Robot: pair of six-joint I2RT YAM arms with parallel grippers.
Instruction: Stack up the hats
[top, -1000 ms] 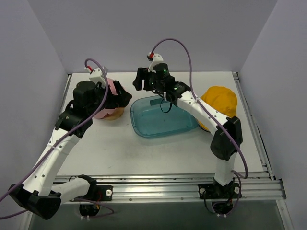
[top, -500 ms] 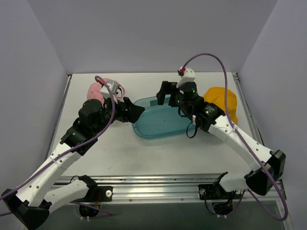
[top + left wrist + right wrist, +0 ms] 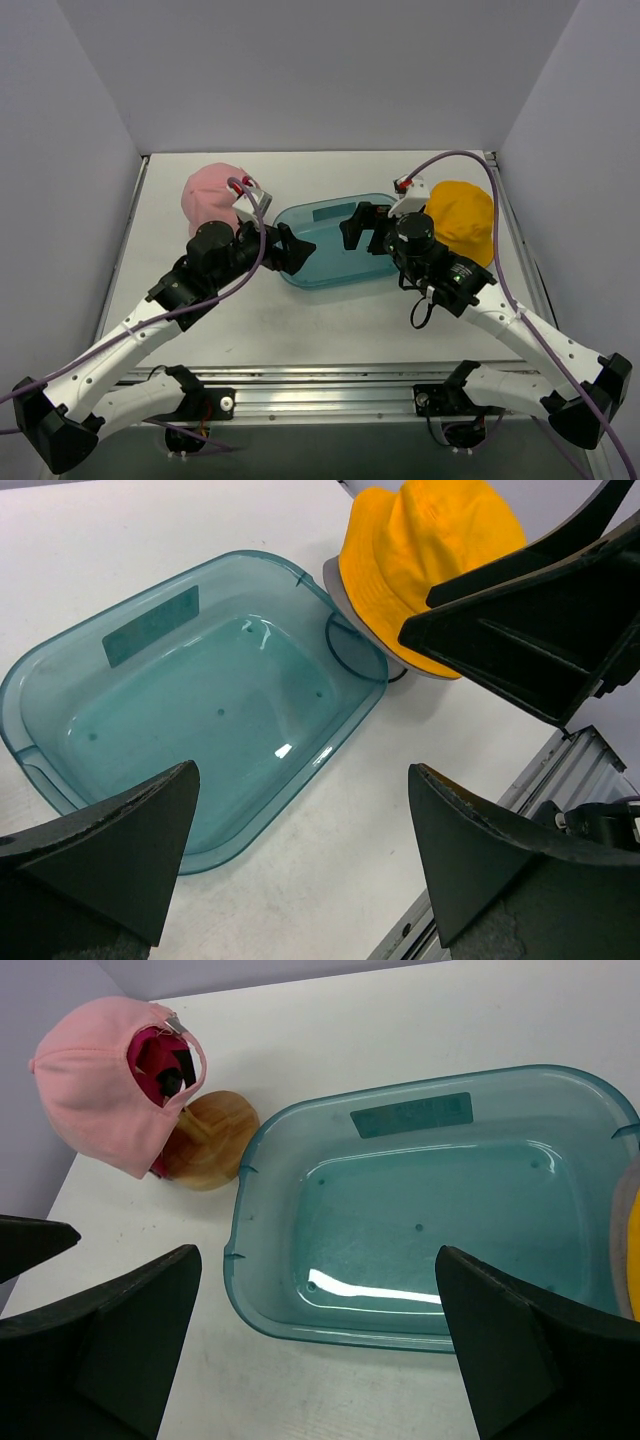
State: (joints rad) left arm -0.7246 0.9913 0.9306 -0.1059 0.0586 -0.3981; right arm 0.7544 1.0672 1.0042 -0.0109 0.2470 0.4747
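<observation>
A pale pink hat (image 3: 212,190) sits at the back left, over a magenta hat (image 3: 152,1058) on a wooden stand (image 3: 208,1140); the pink hat also shows in the right wrist view (image 3: 95,1090). A yellow-orange hat (image 3: 462,215) lies at the back right, with a grey hat brim (image 3: 333,580) showing under it in the left wrist view (image 3: 420,550). My left gripper (image 3: 293,250) is open and empty, over the tray's left end (image 3: 300,780). My right gripper (image 3: 358,228) is open and empty, over the tray's right part (image 3: 318,1260).
A translucent teal tray (image 3: 300,272) lies between the two hat piles, seen in both wrist views (image 3: 60,660) (image 3: 240,1260). The right gripper's black fingers (image 3: 520,630) show beside the yellow hat. A metal rail (image 3: 350,385) runs along the near edge.
Both arms have drawn back toward the near edge. The left gripper has left the pink hat, which now shows uncovered. The right gripper has moved right and nearer, over the tray.
</observation>
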